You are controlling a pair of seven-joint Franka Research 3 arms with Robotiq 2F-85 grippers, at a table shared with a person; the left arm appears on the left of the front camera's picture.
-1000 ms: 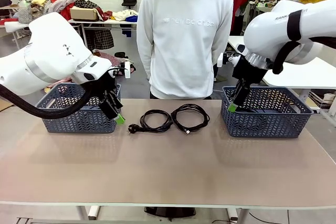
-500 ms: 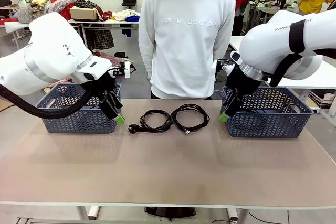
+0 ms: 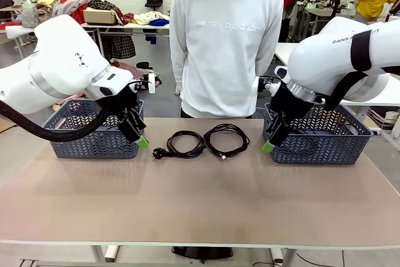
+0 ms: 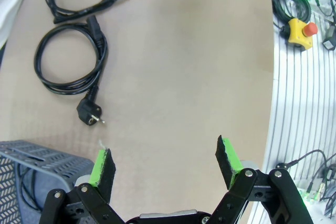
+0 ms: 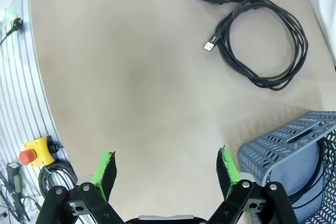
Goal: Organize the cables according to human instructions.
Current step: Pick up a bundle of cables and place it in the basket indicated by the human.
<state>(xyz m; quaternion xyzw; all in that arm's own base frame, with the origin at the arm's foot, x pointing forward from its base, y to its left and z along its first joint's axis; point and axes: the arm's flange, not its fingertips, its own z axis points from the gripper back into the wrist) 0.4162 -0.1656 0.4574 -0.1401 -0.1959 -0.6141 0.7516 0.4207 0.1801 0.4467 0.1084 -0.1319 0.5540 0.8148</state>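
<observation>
The plug-ended cable (image 3: 181, 144) and a second cable (image 3: 226, 139) lie coiled side by side on the tabletop (image 3: 200, 204), near the middle of its far edge. The left gripper (image 3: 143, 142) hangs by the left basket (image 3: 87, 145), near its right corner, fingers spread wide and touching nothing. The right gripper (image 3: 267, 147) hangs at the left corner of the right basket (image 3: 325, 148), equally spread and empty.

Matt black rubber cables (image 3: 185, 134), perforated grey plastic baskets (image 3: 94, 139), smooth matt tabletop (image 3: 200, 198)

The right arm (image 3: 337, 54) has lowered its jaws leftward, outside the basket (image 3: 325, 148).
</observation>
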